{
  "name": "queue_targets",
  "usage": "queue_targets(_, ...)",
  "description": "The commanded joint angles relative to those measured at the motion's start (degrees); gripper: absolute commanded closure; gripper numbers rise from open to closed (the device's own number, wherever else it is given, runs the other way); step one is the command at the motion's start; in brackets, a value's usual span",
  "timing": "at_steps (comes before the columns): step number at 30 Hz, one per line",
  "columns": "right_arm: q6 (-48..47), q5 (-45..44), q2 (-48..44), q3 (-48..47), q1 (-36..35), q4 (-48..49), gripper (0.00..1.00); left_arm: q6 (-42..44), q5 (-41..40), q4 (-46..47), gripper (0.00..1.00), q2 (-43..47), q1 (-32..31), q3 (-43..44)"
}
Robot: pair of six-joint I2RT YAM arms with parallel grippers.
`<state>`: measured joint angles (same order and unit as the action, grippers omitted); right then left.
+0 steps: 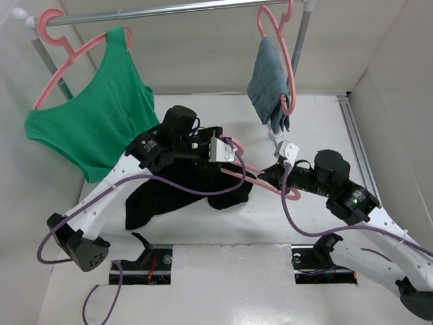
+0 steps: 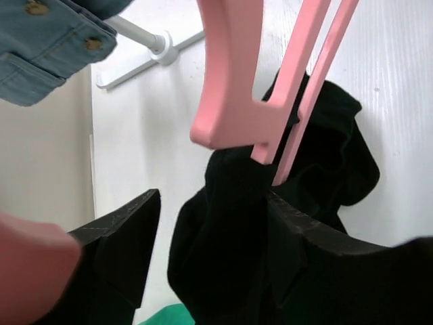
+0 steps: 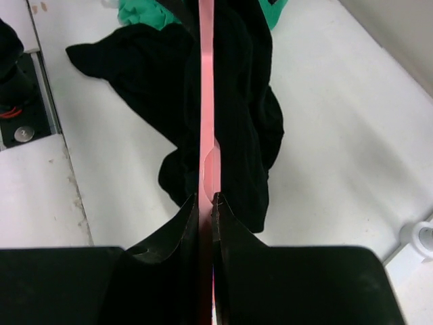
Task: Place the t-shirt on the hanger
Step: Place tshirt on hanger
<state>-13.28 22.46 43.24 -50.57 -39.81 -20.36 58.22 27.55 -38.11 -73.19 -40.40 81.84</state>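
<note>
The black t-shirt [image 1: 177, 193] hangs bunched above the white table, partly draped over the salmon-pink hanger [image 1: 252, 173], which slants across it. My right gripper [image 3: 206, 198] is shut on the hanger [image 3: 206, 101] edge-on, with black cloth [image 3: 243, 122] hanging on both sides of the bar. In the top view the right gripper [image 1: 269, 179] sits partway along the hanger. My left gripper [image 2: 215, 196] is open near the hook end [image 1: 230, 150]. A fold of the t-shirt [image 2: 230, 244] hangs between its jaws, against the right finger [image 2: 338, 254] and apart from the left one. The hanger [image 2: 230, 81] rises just beyond.
A green tank top [image 1: 95, 128] on a pink hanger hangs from the rail [image 1: 169, 10] at back left. Grey-blue denim cloth [image 1: 270, 81] on another pink hanger hangs at back right. The rail's white foot [image 2: 162, 51] stands on the table. White walls close in the sides.
</note>
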Motion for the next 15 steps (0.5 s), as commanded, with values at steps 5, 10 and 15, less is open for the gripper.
queue_targets(5,0.2,3.9,-0.1,-3.8,-0.4,9.3,1.0,5.7,6.6,-6.3,0.82,-4.6,0.7,1.0)
queue_targets(10,-0.9,2.7,-0.1,-3.8,-0.4,9.8,1.0,7.4,8.6,-11.4,1.0,-6.0,0.7,3.7)
queue_targets(15,-2.5,2.1,1.0,-3.8,-0.4,9.8,1.0,7.4,10.9,-12.2,0.99,-4.9,1.3,1.4)
